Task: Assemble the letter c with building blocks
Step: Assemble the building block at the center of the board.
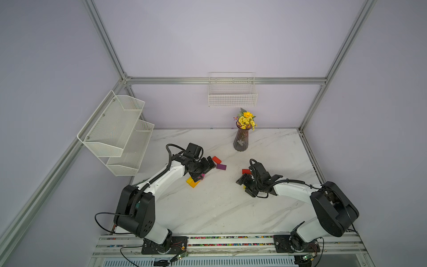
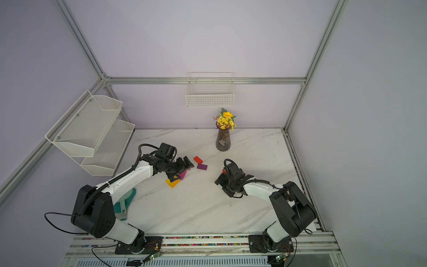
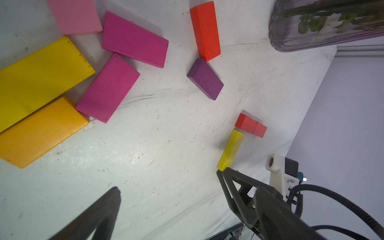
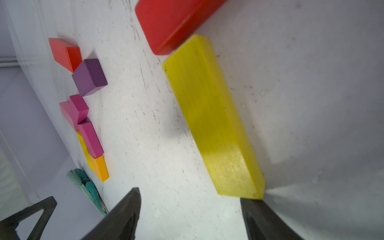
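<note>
Heads up, starting on your side of the vase [image 1: 241, 141] and working toward it.

Closest in, your right gripper [image 4: 189, 195] sits low over the table with its jaws well apart and nothing between them. One finger looks to be touching the end corner of the long yellow block [image 4: 212, 116], or just beside it. That block lies flat, and its far end butts up against a red block [image 4: 166, 22], so that corner of the C looks started.

Your left gripper [image 3: 169, 180] is spread as wide as it goes and is empty too. It hovers by the loose pile off to the left-arm side of the vase: a yellow block [image 3: 41, 76], an orange block [image 3: 41, 133], two magenta blocks [image 3: 108, 89] and a pink block [image 3: 74, 14], all crowded together.

Between that pile and the vase sit a purple block [image 3: 205, 79] and an orange-red block [image 3: 205, 31], corners nearly touching.

My guess is these are painted wood: light, rigid, a bit slick. They're flat, so pinch across the narrow width at mid-length, or the long one will swivel. I'd go for the purple one, it has room around it.
</note>
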{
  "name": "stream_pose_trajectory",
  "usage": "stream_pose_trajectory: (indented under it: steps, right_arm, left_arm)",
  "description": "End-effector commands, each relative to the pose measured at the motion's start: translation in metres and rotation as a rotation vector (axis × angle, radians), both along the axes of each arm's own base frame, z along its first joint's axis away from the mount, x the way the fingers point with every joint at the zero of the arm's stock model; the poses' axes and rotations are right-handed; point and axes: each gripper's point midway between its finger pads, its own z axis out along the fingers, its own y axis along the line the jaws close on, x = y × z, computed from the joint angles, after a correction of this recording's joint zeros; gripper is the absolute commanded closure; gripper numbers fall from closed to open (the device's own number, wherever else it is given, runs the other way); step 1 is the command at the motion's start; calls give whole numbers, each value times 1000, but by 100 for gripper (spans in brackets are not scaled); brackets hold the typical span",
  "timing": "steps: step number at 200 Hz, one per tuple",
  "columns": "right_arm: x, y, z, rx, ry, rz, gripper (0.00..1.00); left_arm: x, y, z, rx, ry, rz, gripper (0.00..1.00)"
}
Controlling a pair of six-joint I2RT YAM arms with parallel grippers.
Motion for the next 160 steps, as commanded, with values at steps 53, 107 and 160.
stream_pose_trajectory:
  steps: [53, 107, 160]
  right_arm:
    - [0, -6, -11, -24, 40, -20, 23]
    - [-7, -7, 6, 29, 24, -15, 23]
    - [14, -34, 20, 6, -17, -36, 23]
  left_arm:
    - [9, -5, 11, -17, -46, -20, 0]
    - [10, -8, 12, -28, -48, -27, 0]
    - [11, -10, 12, -36, -47, -34, 0]
